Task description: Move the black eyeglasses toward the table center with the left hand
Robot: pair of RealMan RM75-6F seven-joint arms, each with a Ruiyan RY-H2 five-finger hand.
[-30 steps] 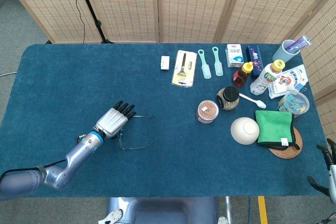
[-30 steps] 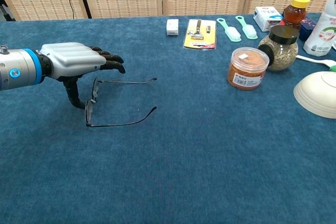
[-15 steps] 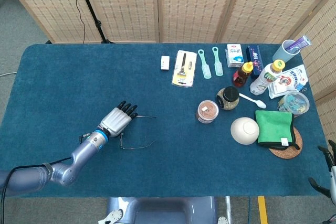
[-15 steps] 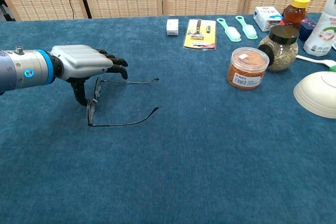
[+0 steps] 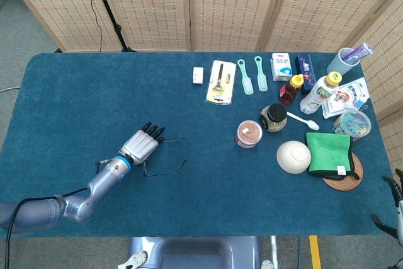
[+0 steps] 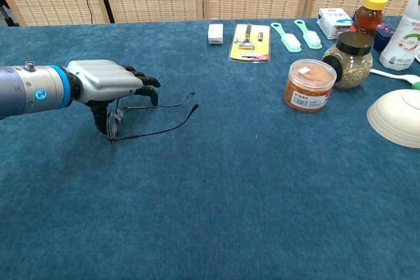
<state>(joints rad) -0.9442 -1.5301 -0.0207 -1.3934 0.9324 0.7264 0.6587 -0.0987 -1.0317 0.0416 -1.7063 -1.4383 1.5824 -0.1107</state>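
The black eyeglasses [image 6: 113,124] lie left of the table's middle, temple arms pointing right. My left hand [image 6: 108,82] covers their front from above. Its thumb reaches down behind the lens and its dark fingertips [image 6: 148,84] hang by the far temple arm, the hand still open. The near temple arm slants up off the blue cloth. In the head view the left hand [image 5: 141,145] sits over the eyeglasses [image 5: 169,168]. Of my right hand [image 5: 391,207] the dark fingers, thumb and part of the pale palm show at the bottom right edge.
To the right stand an orange-lidded jar [image 6: 309,85], a black-lidded jar [image 6: 349,59] and a white bowl [image 6: 396,117]. A yellow razor pack [image 6: 250,42], two mint brushes [image 6: 294,35] and a small white box [image 6: 215,33] line the far side. A green cloth [image 5: 329,154] lies far right.
The left hand has closed in on the eyeglasses' front. The glasses have tipped: the near temple arm, flat on the cloth before, now rises and sits closer to the far one.
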